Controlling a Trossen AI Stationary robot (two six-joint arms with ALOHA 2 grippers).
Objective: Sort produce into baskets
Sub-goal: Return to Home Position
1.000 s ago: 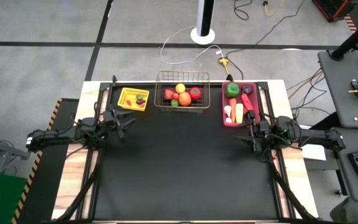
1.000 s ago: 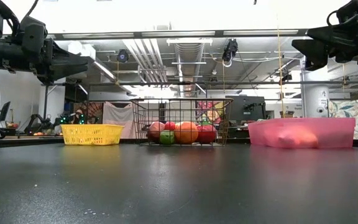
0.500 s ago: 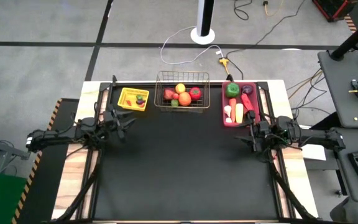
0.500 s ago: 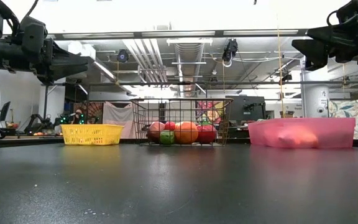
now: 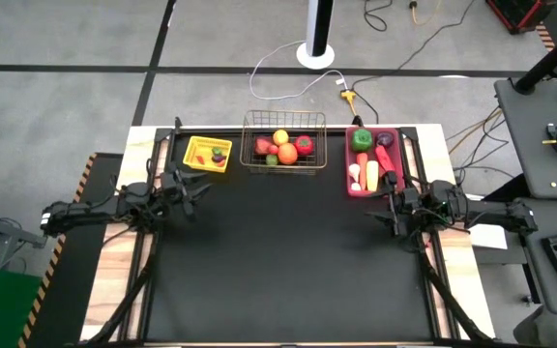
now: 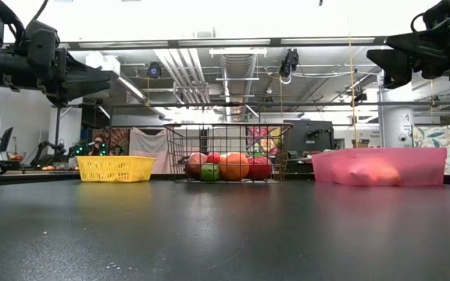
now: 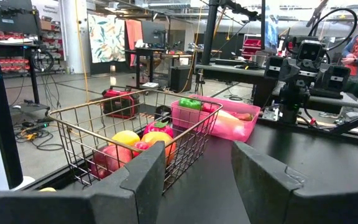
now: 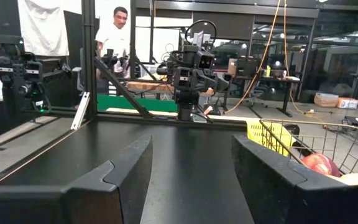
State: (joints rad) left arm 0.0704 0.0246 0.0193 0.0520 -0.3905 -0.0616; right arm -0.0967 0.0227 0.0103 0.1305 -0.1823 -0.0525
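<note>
- Produce [image 5: 287, 153] all in containers, none loose on the black surface [image 5: 288, 271]; six pieces counted in the wire basket [image 5: 284, 113] — red, yellow, orange and green among them.
- Yellow tray [image 5: 194, 153] just beside the wire basket on the left arm's side, holding what looks like two small pieces, one purple; too small to count surely.
- Pink bin [image 5: 349, 164] just beside the wire basket on the right arm's side, holding about six: green, purple, red, white, yellow and one reddish.
- Three containers in all, two arms, roughly fourteen pieces.
- Left gripper [image 7: 199, 155] raised above the surface, off the wire basket's left-arm side and nearer the robot, close to the yellow tray; jaws parted fairly wide, nothing between them.
- Right gripper [image 8: 191, 142] mirrored on the wire basket's other side, by the near end of the pink bin, also off the surface; jaws likewise apart and empty.
- Step in hand, by judgement: sorting done, the arms already parked — no piece to fetch.
- Next move calls for no grasp: each arm just stays still at its own edge of the surface, high enough to clear tray and bin rims.
</note>
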